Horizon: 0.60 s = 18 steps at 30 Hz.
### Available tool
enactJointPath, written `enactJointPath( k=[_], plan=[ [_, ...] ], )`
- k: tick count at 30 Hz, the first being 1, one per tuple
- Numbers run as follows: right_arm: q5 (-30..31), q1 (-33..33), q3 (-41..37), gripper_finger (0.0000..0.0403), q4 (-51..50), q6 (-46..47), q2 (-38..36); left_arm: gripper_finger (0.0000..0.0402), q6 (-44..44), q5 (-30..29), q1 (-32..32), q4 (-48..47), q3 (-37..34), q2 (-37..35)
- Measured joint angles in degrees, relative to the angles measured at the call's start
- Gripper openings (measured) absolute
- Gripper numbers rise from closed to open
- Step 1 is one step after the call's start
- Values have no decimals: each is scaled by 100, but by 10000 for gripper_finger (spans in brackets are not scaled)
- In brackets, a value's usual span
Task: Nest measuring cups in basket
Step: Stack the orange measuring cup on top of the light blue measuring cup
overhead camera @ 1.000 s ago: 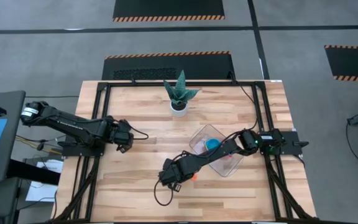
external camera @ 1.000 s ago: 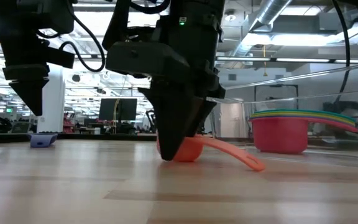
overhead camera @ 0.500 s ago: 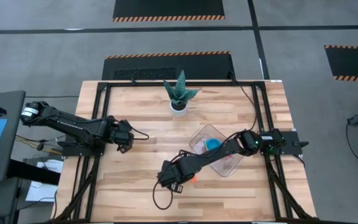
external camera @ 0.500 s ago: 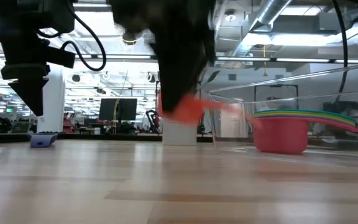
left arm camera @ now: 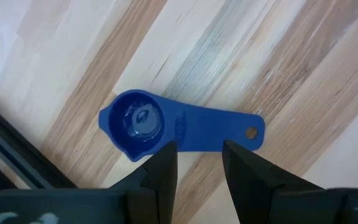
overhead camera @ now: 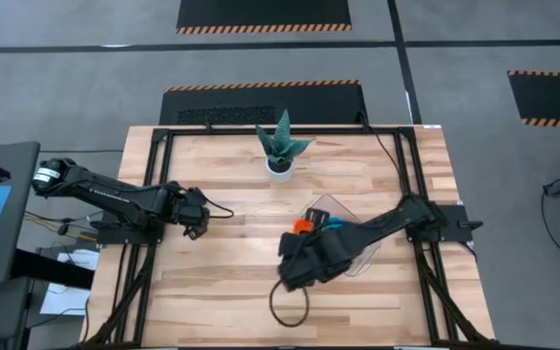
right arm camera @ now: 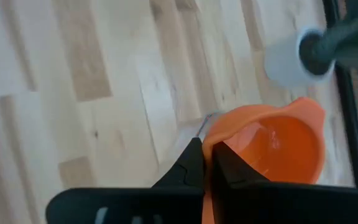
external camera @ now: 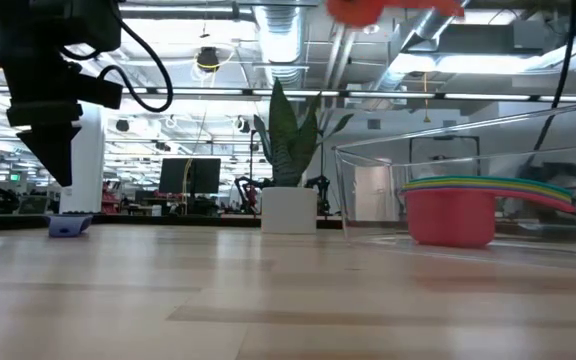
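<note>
While lifted, orange cup (right arm camera: 272, 146) partly cropped, basket (external camera: 468, 160) see-through

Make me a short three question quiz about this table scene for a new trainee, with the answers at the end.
1. True or false: the right claw is shut on the orange cup.
2. Which cup lies on the table under the left claw: A red, B dark blue, C yellow?
3. Fill in: the stacked cups sit inside the clear ____.

Key: 1 true. 2 B, the dark blue cup. 3 basket.
</note>
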Motion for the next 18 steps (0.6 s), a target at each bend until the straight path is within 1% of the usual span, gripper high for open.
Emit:
enactJointPath(
  k=[4, 8, 11, 16, 18],
  plan=[
    [27, 134, -226, 11, -43, -186, -478, 116, -4, 0, 0, 57, 0, 0],
    [-4, 211, -899, 11, 17, -304, -821, 116, -11, 0, 0, 56, 0, 0],
    [-37, 255, -1720, 11, -30, -318, -1195, 116, -103, 2, 0, 56, 0, 0],
    [-61, 270, -3610, 11, 19, -267, -1976, 116, -213, 6, 0, 58, 0, 0],
    [-165, 242, -4369, 11, 292, -174, -2286, 116, -156, 4, 0, 61, 0, 0]
  ],
)
